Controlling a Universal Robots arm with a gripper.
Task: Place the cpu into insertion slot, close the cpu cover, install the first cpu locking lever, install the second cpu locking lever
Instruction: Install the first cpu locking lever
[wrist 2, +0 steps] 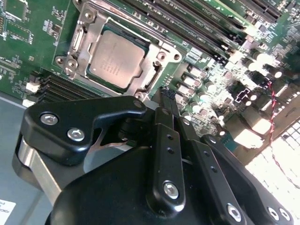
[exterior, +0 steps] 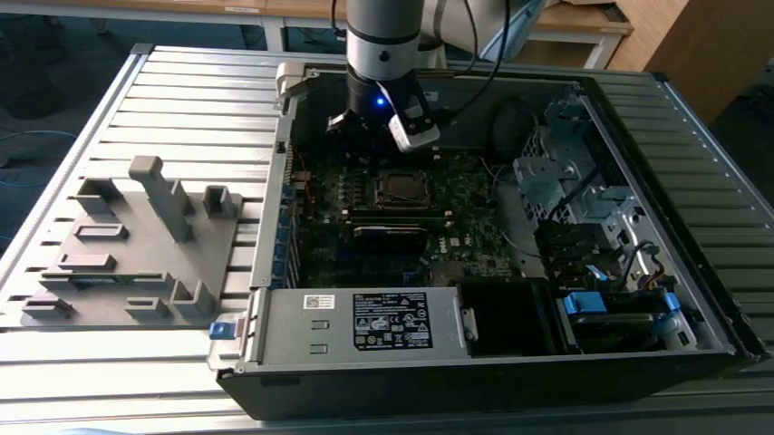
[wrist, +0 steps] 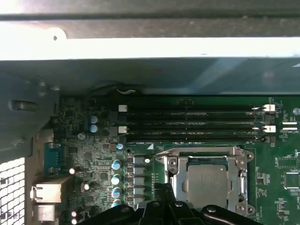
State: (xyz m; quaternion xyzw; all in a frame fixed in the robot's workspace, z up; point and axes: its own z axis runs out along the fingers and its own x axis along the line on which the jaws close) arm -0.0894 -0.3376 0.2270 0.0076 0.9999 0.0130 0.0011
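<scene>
The cpu (wrist 2: 115,58) lies silver face up in the insertion slot (wrist 2: 70,61), seen in both wrist views. The cpu cover (wrist 2: 157,56), a silvery frame, lies flat around the cpu's edges (wrist: 208,180). My gripper (wrist 2: 165,93) hovers above the motherboard beside one corner of the socket, apart from it. Its black fingers (wrist 2: 161,136) meet at the tips with nothing between them. In the exterior view the gripper (exterior: 353,122) hangs near the case's back wall, a little beyond the socket (exterior: 403,188).
Long black memory slots (wrist: 187,123) run beside the socket. The case's metal wall (wrist: 150,47) stands close behind them. A drive cage (exterior: 568,181) and a power supply (exterior: 362,322) sit inside the case. A grey fixture plate (exterior: 133,245) lies at the exterior view's left.
</scene>
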